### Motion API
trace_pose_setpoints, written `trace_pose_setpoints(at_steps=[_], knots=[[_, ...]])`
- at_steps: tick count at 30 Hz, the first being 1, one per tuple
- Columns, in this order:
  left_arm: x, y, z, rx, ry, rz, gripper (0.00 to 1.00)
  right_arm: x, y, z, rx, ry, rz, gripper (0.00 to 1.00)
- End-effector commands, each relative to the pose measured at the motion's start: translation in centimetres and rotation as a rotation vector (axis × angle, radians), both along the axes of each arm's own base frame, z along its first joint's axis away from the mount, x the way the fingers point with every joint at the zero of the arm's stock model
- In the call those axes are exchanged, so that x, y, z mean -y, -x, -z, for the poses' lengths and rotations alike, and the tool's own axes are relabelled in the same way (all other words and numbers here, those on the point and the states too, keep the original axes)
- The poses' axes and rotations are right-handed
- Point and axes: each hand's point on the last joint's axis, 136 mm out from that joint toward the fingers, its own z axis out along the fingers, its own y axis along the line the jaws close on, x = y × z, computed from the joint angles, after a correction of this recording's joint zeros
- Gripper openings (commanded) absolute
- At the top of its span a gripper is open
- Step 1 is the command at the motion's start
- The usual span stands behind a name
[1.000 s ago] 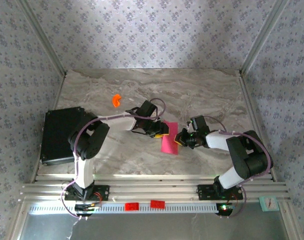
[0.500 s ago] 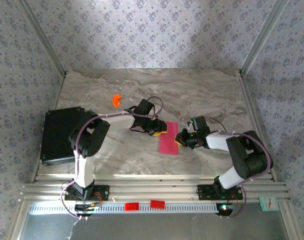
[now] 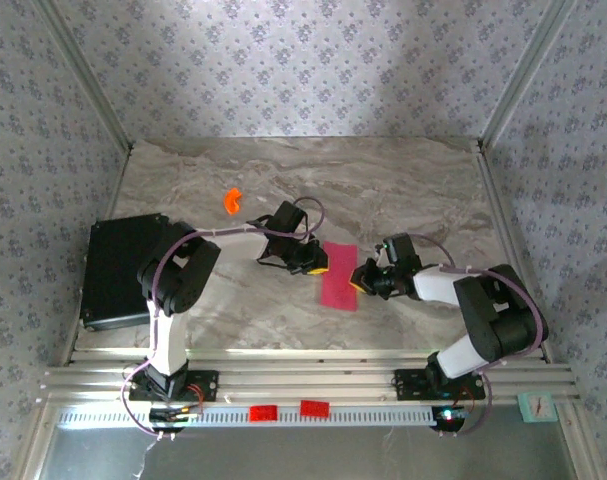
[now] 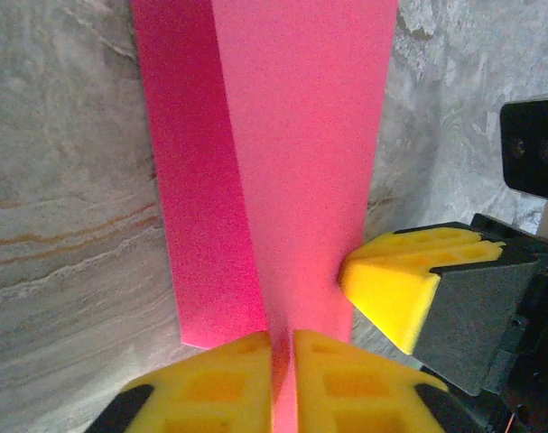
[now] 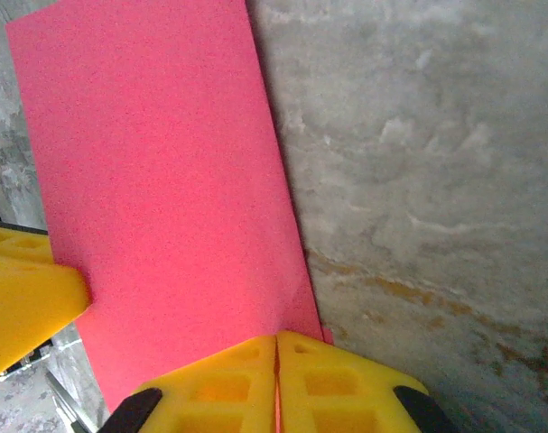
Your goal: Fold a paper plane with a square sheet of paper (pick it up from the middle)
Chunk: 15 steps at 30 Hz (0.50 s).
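Note:
The square sheet of paper (image 3: 339, 276), magenta-pink, is folded into a narrow rectangle near the middle of the marble table. My left gripper (image 3: 317, 262) is shut on its left edge; in the left wrist view the paper (image 4: 292, 135) runs between the yellow fingers of that gripper (image 4: 283, 347), one flap raised above a darker layer. My right gripper (image 3: 361, 278) is shut on the opposite edge; in the right wrist view the paper (image 5: 156, 180) enters the closed gripper (image 5: 276, 347). Each wrist view catches the other gripper's yellow finger beside the sheet.
A small orange plastic piece (image 3: 232, 200) lies at the back left of the table (image 3: 403, 190). A black box (image 3: 118, 270) sits at the left edge. Patterned walls enclose the table on three sides.
My left gripper has drawn back a little to the left and shut on the paper's edge. The right gripper has stayed at the right edge.

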Motion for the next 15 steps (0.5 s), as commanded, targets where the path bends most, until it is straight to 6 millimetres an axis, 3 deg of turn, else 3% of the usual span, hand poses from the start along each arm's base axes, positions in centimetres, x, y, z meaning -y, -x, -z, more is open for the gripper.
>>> trace_pose_setpoints(at_steps=[1,7,13,15], knots=[[-0.3,0.3,-0.1,-0.01,0.0,0.008,0.11,1.1,1.0,0.3,-0.02,0.043,0.015,0.13],[-2.0,-0.1,-1.7,-0.011,0.013,-0.033,0.07,1.7,0.3,-3.1,0.131,0.096,-0.02,0.39],[-4.1,0.5,-2.4,-0.042,0.006,-0.014,0.07,0.9,0.6,-5.6,0.323,0.2,-0.116,0.46],[-4.8,0.5,-2.4,-0.055,-0.004,-0.017,0.07,-0.5,1.2,-6.1,0.447,0.297,-0.229,0.49]])
